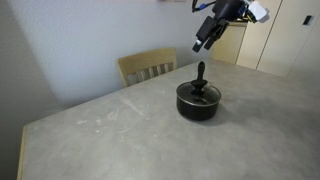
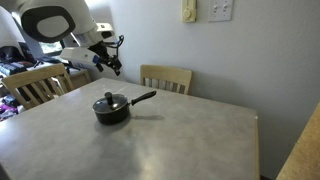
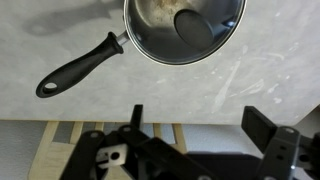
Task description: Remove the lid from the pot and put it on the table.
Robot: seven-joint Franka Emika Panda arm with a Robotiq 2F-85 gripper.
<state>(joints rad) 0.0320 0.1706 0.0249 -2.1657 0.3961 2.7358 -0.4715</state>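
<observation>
Hand (image 3: 198, 122) spread wide, empty, high over desk (image 1: 100, 130) edge near chair (image 1: 147, 66). Lid (image 1: 200, 92) sits on pot (image 1: 198, 108), mid-desk, well below and ahead of hand; knob (image 3: 196, 24) about on its centreline, handle (image 3: 80, 68) off sideways. Judged: reach forward, then drop straight down.

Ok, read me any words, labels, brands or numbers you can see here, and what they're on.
No readable text in any view: the pot, its lid, the table, the chair and the wall plates show no legible writing.
</observation>
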